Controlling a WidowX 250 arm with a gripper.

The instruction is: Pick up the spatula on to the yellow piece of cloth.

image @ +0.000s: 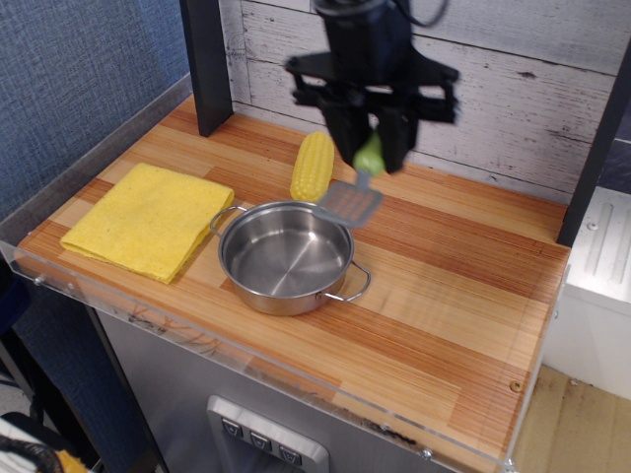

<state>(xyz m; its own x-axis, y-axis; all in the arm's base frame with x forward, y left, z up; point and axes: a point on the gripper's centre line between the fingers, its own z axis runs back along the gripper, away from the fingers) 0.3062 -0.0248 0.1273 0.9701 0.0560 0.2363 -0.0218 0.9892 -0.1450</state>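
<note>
The spatula (355, 192) hangs blade-down in the gripper (371, 153), whose jaws pinch its green handle, lifted off the table above the far rim of the steel pot (286, 256). Risk: the dangling blade could clip that rim or the corn cob (312, 166) just left of the tool, twisting in the grip. The yellow cloth (146, 219) lies well left, beyond the pot; open air above offers clearance

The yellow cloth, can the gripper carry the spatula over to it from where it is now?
Probably yes. The gripper holds the spatula lifted above the steel pot rim, and the yellow cloth lies bare beyond it.
</note>
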